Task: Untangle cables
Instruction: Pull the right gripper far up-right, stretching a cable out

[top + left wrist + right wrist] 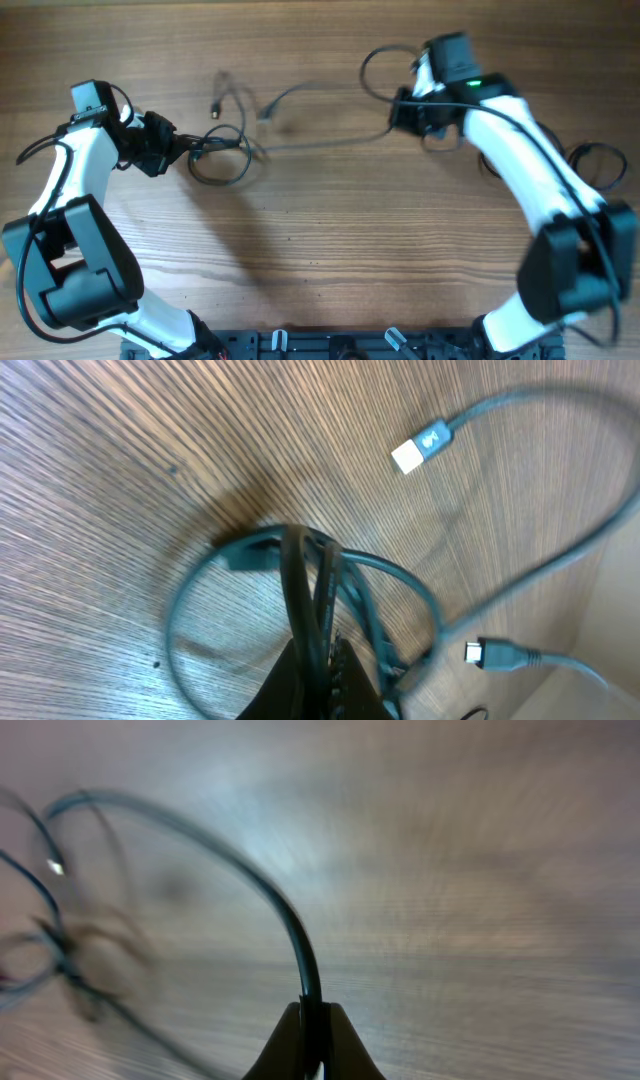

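overhead | cables (330, 142) held up over the far table (320, 260), stretching between both arms | left gripper (193, 152) clenching several strands | right gripper (402, 117) pinching one strand | cables looking light, limp, slick; gripping just behind a plug (432, 442) is seeming wisest

We record two arms, the left arm (62, 170) at frame left and the right arm (520, 150) at frame right. Both have glossy white shells between matte black joint housings (85, 265). Thin black wires (620, 165) loop off each. A green lamp (478, 82) glows at upper right. The wrist views show black tapered fingers (285, 1045).
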Controlling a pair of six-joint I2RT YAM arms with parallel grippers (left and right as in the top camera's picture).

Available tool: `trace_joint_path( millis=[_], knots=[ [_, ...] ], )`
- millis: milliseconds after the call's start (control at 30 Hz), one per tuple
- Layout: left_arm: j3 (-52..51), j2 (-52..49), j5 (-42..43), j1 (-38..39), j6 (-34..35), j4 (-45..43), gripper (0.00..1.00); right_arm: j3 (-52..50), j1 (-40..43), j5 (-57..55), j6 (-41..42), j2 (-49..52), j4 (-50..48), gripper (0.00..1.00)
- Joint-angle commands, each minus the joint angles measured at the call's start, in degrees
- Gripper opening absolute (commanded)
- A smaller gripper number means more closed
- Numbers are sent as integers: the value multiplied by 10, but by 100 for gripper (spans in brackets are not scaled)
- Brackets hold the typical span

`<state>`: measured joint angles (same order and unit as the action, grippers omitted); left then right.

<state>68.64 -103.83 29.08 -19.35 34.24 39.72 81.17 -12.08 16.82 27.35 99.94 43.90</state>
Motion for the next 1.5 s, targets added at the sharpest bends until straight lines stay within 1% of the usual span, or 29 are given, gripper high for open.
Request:
trace_joint_path(
  millis=[0,33,67,133,200,267,367,433,467,567,733,800,900,967,1067,1233,1267,1333,1367,1433,1467],
  knots=[
    [7,-8,-64,-14,3,-3,4,38,46,-44,-41,-106,-16,4],
    [7,-8,-77,-14,14,-1,4,38,54,-44,-66,-127,-25,4],
    [7,-9,-87,-14,24,2,4,38,61,-57,-69,-141,-27,4],
    [7,-9,-88,-13,25,2,4,37,71,-70,-62,-152,-19,4],
    [6,-9,-88,-8,25,2,4,37,77,-96,-53,-149,8,4],
    [6,-9,-91,-7,25,2,4,37,79,-206,-15,-145,52,4],
    [6,-9,-122,-10,27,2,4,36,91,-403,46,-138,113,4],
    [6,-9,-146,-12,47,5,4,36,119,-473,76,-136,128,4],
    [6,-9,-194,-12,72,12,4,36,155,-467,82,-133,118,4],
    [6,-9,-199,-14,72,15,4,36,189,-468,104,-130,112,4],
    [6,-9,-200,-26,78,18,4,36,245,-452,104,-105,85,4],
    [6,-9,-200,-26,83,19,4,36,255,-426,99,-91,82,4],
    [6,-9,-200,-26,83,19,4,36,260,-386,62,-62,73,4],
    [6,-9,-200,-26,83,19,4,36,260,-384,50,-41,64,4],
    [6,-9,-197,-26,83,19,4,36,260,-383,11,-8,50,4],
    [6,-9,-195,-17,83,16,4,36,260,-378,-19,31,52,5],
    [6,-9,-195,-14,83,16,4,36,260,-379,-19,36,52,10],
    [6,-9,-196,-9,82,13,4,36,260,-378,-19,37,54,27],
    [6,-9,-196,-6,82,12,4,36,260,-373,-19,37,56,40],
    [6,-9,-196,-1,82,10,4,36,260,-341,-21,37,58,72],
    [6,-9,-195,2,82,8,4,36,260,-305,-34,37,58,82]
  ],
)
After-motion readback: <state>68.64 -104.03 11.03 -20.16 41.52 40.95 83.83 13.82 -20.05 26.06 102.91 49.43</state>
